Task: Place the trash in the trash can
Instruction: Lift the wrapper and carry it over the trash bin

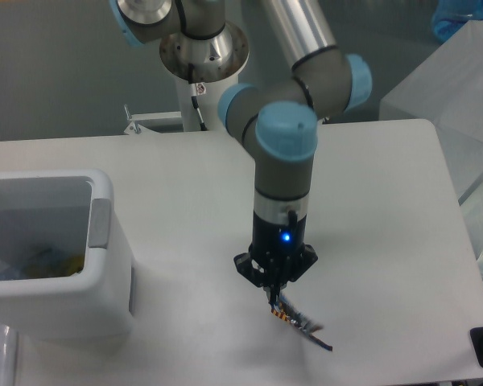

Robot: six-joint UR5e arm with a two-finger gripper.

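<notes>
- The gripper (277, 291) pinches the top edge of the snack wrapper (296, 320).
- The wrapper hangs well above the table (386, 241), near the front.
- The trash can (56, 257) sits far left.

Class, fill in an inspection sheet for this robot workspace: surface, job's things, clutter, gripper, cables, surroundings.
Surface: white table, bare around the arm.
Job's things: snack wrapper hanging edge-on from the gripper, off the table; trash can at the left, litter inside.
Clutter: nothing seen.
Gripper: gripper pointing down, shut on the wrapper's top edge.
Cables: black cable on the arm's white pedestal.
Surroundings: translucent boxes at the right, grey wall behind.
</notes>
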